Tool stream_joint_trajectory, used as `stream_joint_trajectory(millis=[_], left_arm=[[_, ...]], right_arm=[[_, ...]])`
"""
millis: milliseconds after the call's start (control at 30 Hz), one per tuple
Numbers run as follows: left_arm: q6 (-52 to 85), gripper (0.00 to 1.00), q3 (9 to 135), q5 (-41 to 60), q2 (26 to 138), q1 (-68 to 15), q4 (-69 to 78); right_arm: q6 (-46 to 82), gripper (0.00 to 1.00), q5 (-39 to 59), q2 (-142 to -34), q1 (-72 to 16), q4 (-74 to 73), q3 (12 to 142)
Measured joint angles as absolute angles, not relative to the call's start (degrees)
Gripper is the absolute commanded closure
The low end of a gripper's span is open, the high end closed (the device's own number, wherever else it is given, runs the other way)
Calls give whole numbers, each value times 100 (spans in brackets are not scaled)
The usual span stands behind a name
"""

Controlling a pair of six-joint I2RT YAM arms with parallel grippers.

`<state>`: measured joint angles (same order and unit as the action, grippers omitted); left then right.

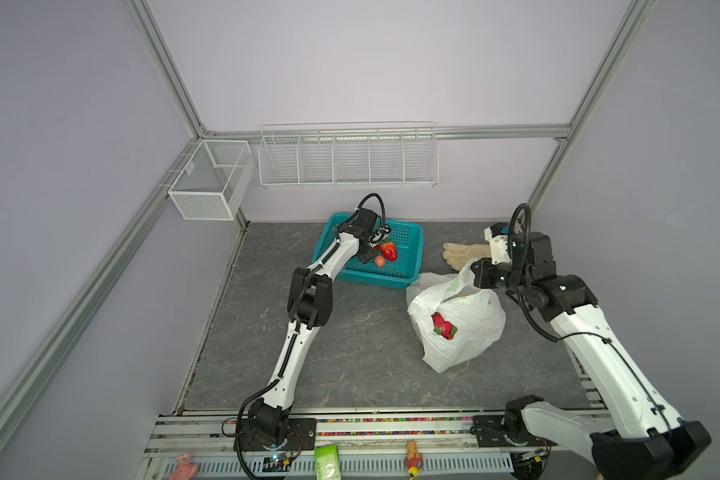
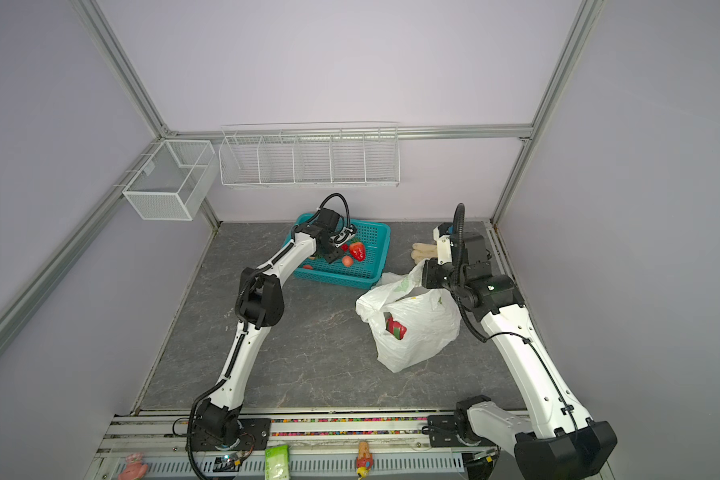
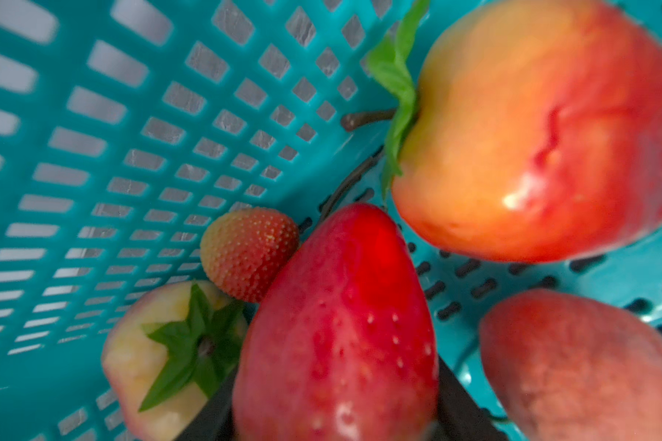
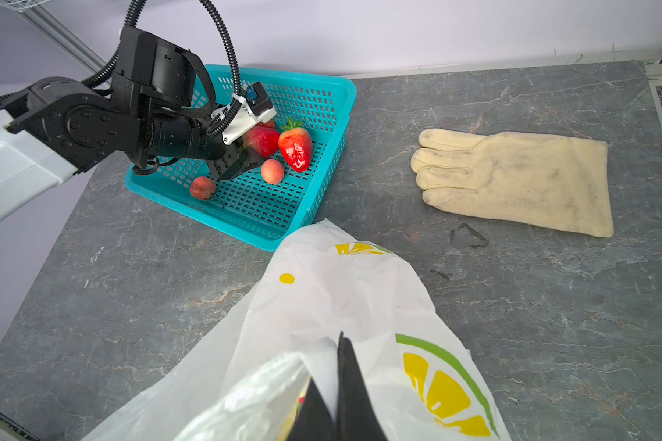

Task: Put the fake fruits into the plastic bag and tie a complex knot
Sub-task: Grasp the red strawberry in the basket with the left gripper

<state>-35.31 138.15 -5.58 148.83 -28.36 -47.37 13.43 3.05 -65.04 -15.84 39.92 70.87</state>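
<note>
The grey marbled tabletop (image 1: pixel 350 353) stands between lilac walls (image 1: pixel 350 83). At 12 o'clock, in the teal lattice basket (image 1: pixel 408 266), the left gripper (image 4: pixel 247 162) has its fingers on both sides of a red strawberry (image 3: pixel 337 324). Whether they already press it, I cannot tell. Other fake fruits (image 4: pixel 272 172) lie beside it. At 3 o'clock the plastic bag (image 1: pixel 466 324) contains red fruit (image 1: pixel 443 326), and the right gripper (image 4: pixel 337 382) is clenched on its upper edge. Most fruits and the knot remain to do. There is no readable writing, only lemon prints (image 4: pixel 448 397).
</note>
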Motion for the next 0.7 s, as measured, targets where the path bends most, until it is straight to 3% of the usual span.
stream_joint_trajectory(millis=[267,567,700], left_arm=[[-2547,60,12285,-659,13292,-2928,-4335],[-864,60,7896,-91,9437,-2993,-2727],[-34,61,6071,237,7902,-3424,-2233]], right_arm=[[1350,94,287,-6504,-1584,3946,7015],[1374,94,303,-6504,-1581,3723,6914],[1372,94,320,-6504,-1577,3629,6884]])
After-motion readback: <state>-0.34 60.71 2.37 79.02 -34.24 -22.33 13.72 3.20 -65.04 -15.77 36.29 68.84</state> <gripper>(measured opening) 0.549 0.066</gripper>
